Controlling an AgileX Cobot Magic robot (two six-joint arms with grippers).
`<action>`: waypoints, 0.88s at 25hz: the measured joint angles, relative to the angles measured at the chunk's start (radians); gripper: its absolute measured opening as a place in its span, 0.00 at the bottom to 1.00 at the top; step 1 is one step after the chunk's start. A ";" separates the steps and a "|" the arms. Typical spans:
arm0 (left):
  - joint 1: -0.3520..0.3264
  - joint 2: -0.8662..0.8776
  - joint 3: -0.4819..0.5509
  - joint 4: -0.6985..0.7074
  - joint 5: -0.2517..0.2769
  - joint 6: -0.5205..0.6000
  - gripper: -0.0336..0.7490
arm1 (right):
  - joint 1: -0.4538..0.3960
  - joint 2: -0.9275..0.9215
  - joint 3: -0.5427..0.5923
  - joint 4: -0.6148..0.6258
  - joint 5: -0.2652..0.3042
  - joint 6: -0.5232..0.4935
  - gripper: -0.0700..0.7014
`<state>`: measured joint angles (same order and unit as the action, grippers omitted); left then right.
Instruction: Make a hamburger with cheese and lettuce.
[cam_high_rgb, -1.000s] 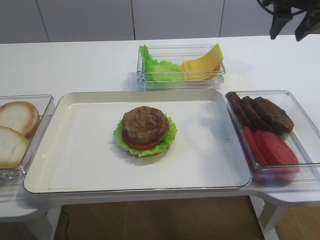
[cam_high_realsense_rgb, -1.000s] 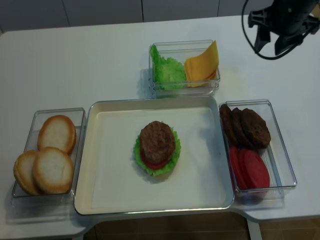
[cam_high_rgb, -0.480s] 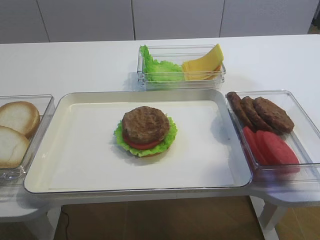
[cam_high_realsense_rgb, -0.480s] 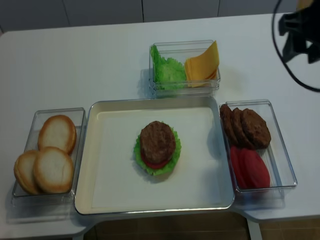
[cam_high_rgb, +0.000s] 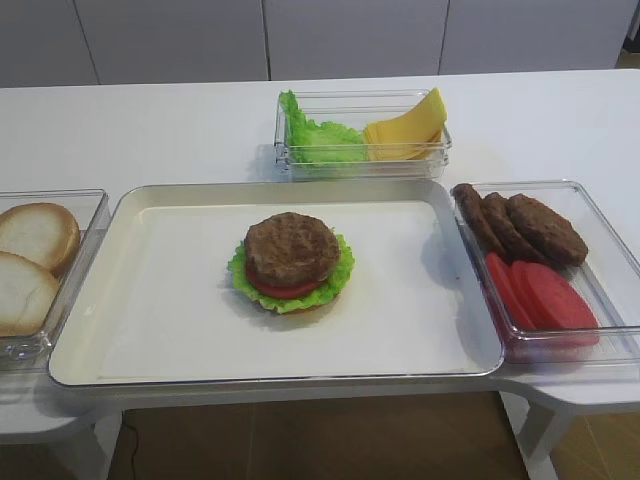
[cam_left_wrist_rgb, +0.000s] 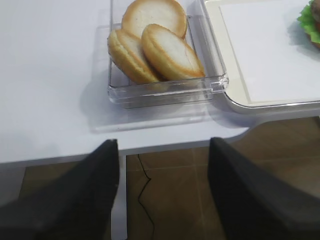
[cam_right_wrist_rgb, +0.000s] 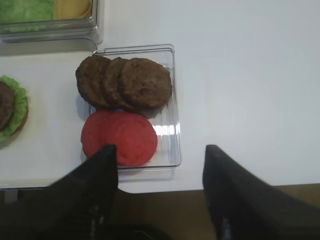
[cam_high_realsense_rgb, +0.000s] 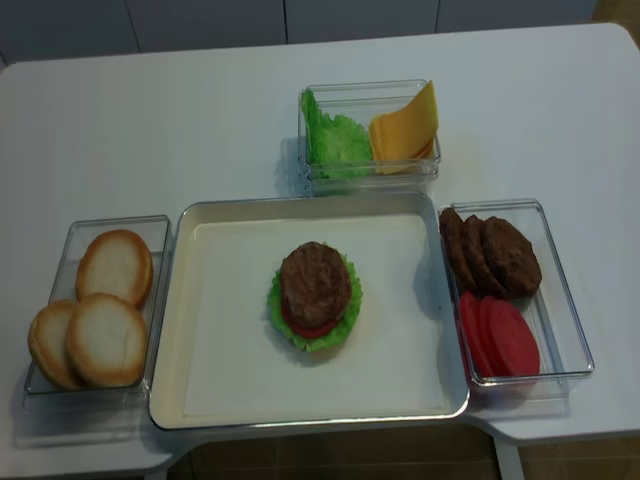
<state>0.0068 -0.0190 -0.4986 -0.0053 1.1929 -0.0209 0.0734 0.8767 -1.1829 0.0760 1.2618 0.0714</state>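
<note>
Resting near the middle of the cream tray (cam_high_realsense_rgb: 200, 300), the hamburger (cam_high_realsense_rgb: 314, 294) shows a brown patty on top, a red tomato disc beneath it, a ruffled green rim and a tan bun base. Behind the tray, a clear container (cam_high_realsense_rgb: 368, 172) holds the lettuce (cam_high_realsense_rgb: 335, 142) on its left side and the cheese (cam_high_realsense_rgb: 405, 127), stacked and leaning, on its right. A clear bin (cam_high_realsense_rgb: 555, 290) to the right of the tray holds three loose patties (cam_high_realsense_rgb: 495, 253) at the back and tomato slices (cam_high_realsense_rgb: 500, 335) at the front; a bin to the left holds three bun halves (cam_high_realsense_rgb: 95, 310). The right gripper (cam_right_wrist_rgb: 160, 195) appears only in its wrist view, its fingers spread wide and holding nothing, hovering above the near edge of the white surface (cam_high_realsense_rgb: 150, 120) just in front of the tomato slices; the hamburger lies well to its left, at the view's edge. The left gripper (cam_left_wrist_rgb: 162, 195) likewise stands wide apart and empty, above the surface edge in front of the bun halves, with the hamburger far to its right.
</note>
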 joint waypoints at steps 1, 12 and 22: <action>0.000 0.000 0.000 0.000 0.000 0.000 0.58 | 0.000 -0.048 0.020 0.000 0.002 0.000 0.62; 0.000 0.000 0.000 0.000 0.000 0.000 0.58 | 0.000 -0.562 0.290 0.011 0.016 0.000 0.61; 0.000 0.000 0.000 0.000 0.000 0.000 0.58 | 0.000 -0.869 0.498 0.006 0.023 -0.005 0.61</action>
<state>0.0068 -0.0190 -0.4986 -0.0053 1.1929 -0.0209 0.0734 0.0073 -0.6851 0.0818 1.2850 0.0668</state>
